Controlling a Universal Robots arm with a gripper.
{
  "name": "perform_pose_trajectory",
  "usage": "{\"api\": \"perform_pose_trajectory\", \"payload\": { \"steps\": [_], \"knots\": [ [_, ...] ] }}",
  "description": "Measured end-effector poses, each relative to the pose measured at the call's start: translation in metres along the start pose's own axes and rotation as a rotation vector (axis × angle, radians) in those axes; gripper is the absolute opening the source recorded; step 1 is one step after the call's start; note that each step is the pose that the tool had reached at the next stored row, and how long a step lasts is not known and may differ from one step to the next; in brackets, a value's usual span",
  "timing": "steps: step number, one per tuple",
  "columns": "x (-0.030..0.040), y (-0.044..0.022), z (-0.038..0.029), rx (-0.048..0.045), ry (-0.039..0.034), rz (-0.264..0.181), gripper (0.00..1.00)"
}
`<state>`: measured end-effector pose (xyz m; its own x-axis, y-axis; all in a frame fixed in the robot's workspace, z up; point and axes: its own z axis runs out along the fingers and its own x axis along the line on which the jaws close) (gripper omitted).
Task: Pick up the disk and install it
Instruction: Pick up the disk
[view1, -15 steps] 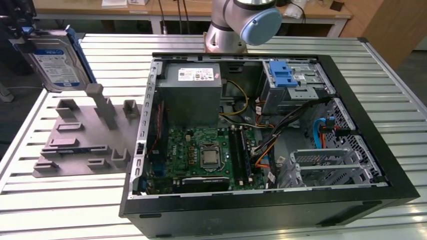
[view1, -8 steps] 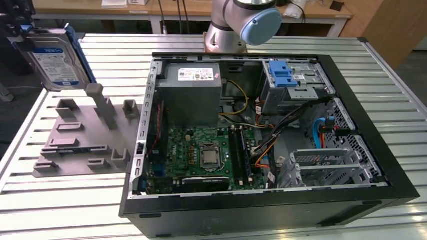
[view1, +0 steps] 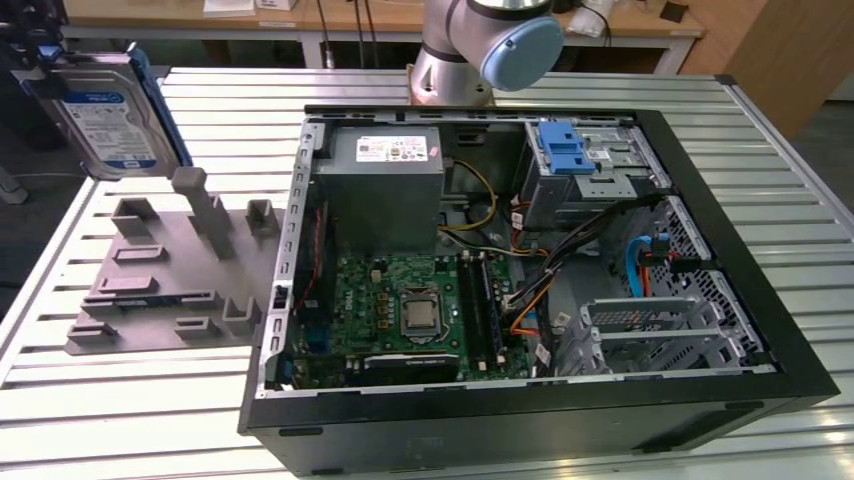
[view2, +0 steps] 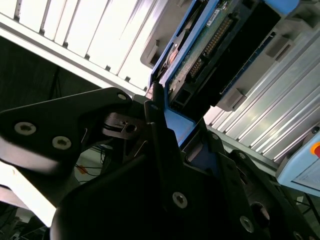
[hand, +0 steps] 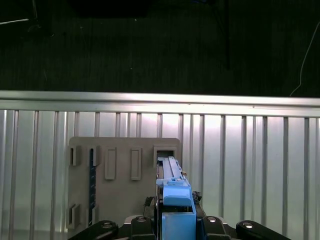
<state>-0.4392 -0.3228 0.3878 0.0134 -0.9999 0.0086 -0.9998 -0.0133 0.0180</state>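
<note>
Jaws sit closest to the lens in both wrist views, their black links closed on one end of the disk (view2: 197, 60), gripping it by the blue rail there. The first wrist view looks along the disk (hand: 176, 197) edge-on, with the grey fixture plate (hand: 125, 170) and the slatted aluminium worktop (hand: 250, 165) beyond it.

In the exterior view the disk (view1: 114, 115) hangs at about ten o'clock, upright, its white-and-blue label facing the camera. It is held from its upper end and is clear of everything below it. At about eight o'clock lies the fixture plate (view1: 200, 270), flat on the worktop (view1: 120, 400), its raised holders standing free. The disk touches none of them, so the pick-up looks done.

Right of the plate lies the open computer case (view1: 534, 410), filling the middle of the frame. Inside it, the grey power supply (view1: 380, 185) sits at about eleven o'clock and the green motherboard (view1: 400, 300) at about seven. The metal drive cage (view1: 587, 185) with its blue latch (view1: 567, 150) is at about one o'clock.

The disk is well apart from the case and farther again from that cage. By that reading the carry across and the seating are both left, so the task stands at roughly its halfway point.
</note>
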Motion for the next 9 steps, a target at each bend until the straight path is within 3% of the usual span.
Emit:
{"api": "perform_pose_trajectory", "payload": {
  "steps": [9],
  "knots": [
    [-0.0002,0.0001,-0.0082,0.0001,0.0,0.0,0.36]
  ]
}}
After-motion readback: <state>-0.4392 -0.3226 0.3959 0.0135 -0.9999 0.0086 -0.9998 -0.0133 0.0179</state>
